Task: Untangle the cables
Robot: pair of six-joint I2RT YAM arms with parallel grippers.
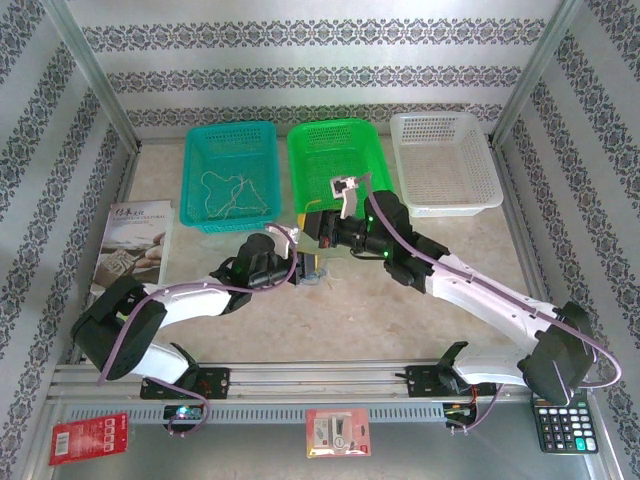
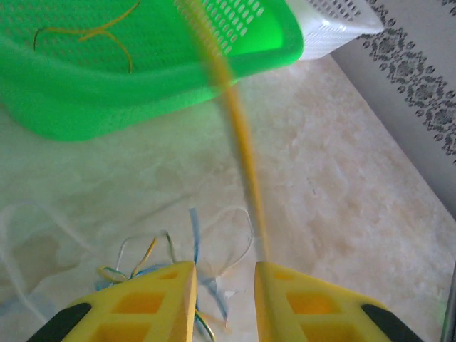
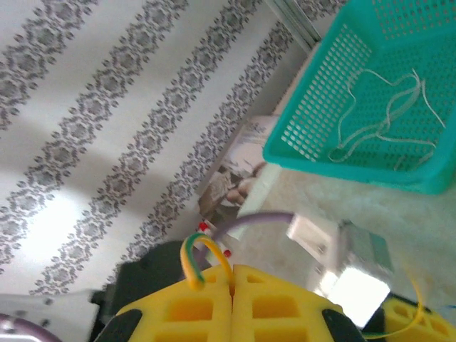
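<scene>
Fingers of right gripper (image 3: pixel 233 274) were together, pinching yellow-green cable (image 3: pixel 191 258) | left gripper (image 2: pixel 224 274) fingers stood apart over tangled cables (image 2: pixel 178 249), near side of green basket (image 2: pixel 85 107).

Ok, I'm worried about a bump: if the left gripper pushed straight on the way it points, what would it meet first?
Probably the tangled cables on the table just ahead of the left gripper; the green basket lies further off. Depth is hard to judge.
</scene>
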